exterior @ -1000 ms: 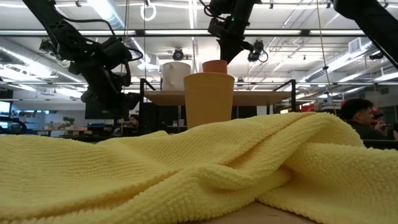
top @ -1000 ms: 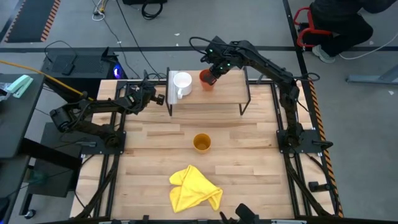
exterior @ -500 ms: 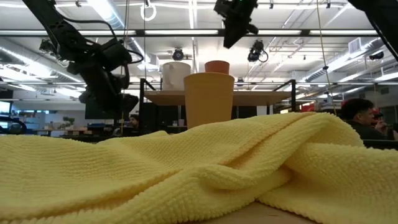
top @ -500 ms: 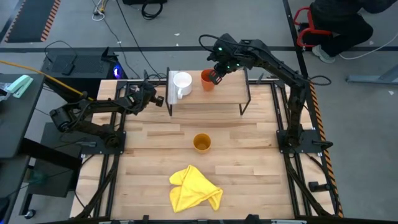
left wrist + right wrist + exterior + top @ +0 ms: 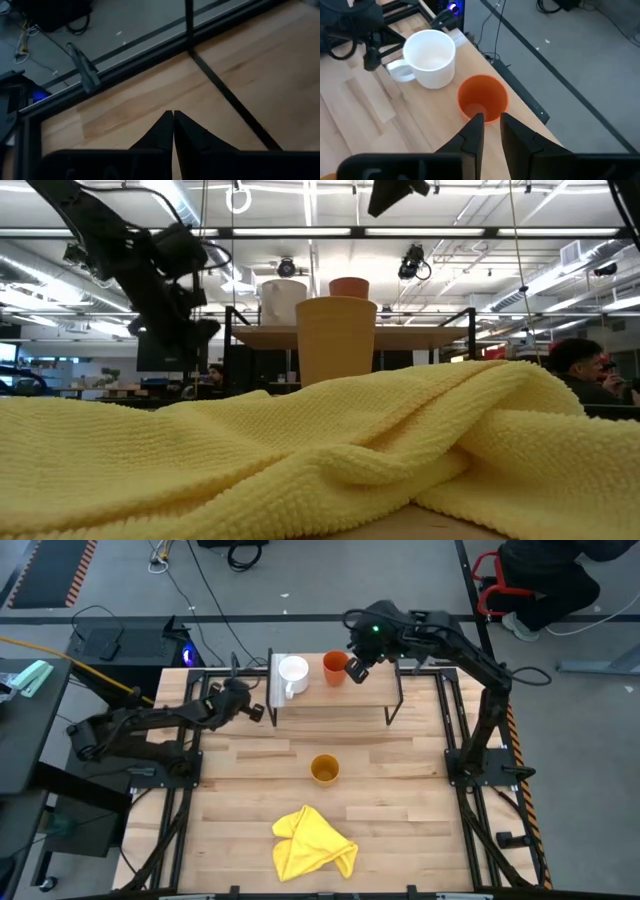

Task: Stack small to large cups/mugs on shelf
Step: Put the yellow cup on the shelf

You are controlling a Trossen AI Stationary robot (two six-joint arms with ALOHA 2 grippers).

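Observation:
On the shelf (image 5: 362, 700) the white mug (image 5: 292, 673) stands at the left end, its handle toward the near side. The small red-orange cup (image 5: 335, 667) stands upright just right of it. The yellow-orange cup (image 5: 324, 769) stands upright on the tabletop, nearer than the shelf. My right gripper (image 5: 491, 120) is open and hovers above the shelf, just right of the red-orange cup (image 5: 482, 97) and well above its rim, touching nothing. My left gripper (image 5: 173, 116) is shut and hangs over the table by the shelf's left end.
A crumpled yellow cloth (image 5: 313, 843) lies on the table near its near edge and fills the lower part of the low view. The shelf's thin black legs (image 5: 400, 700) stand at its ends. Bare board lies right of the red-orange cup.
My right gripper has risen from the red-orange cup and drawn off toward the table's right. The cup stays upright on the shelf beside the white mug. My left gripper has shifted a little toward the near edge.

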